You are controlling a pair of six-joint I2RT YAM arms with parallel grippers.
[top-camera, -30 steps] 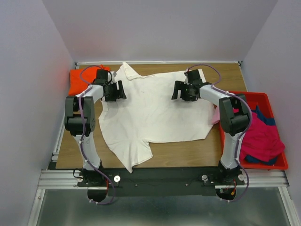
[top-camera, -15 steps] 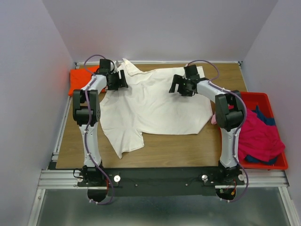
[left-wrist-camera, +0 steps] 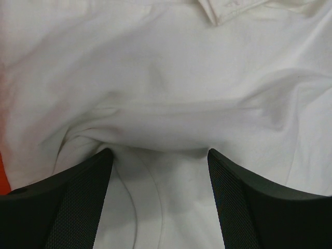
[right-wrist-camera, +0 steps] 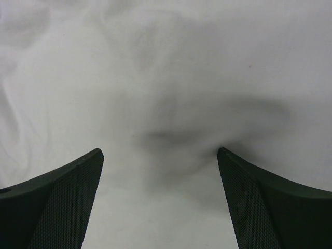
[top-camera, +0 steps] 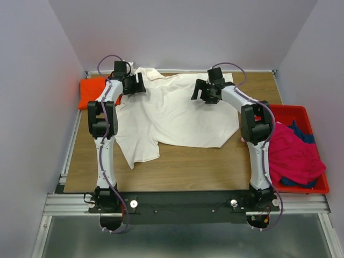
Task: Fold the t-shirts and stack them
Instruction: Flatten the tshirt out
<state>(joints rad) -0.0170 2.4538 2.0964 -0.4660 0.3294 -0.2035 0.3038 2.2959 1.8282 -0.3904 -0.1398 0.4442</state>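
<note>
Cream tee (top-camera: 177, 115) under spread L fingers (left-wrist-camera: 78, 202)

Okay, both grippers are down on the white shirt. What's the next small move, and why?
Probably close both. The left gripper and right gripper sit open on the cream-white shirt, each with puckered cloth between its fingers, so pinching now would likely secure the shirt for folding.
</note>
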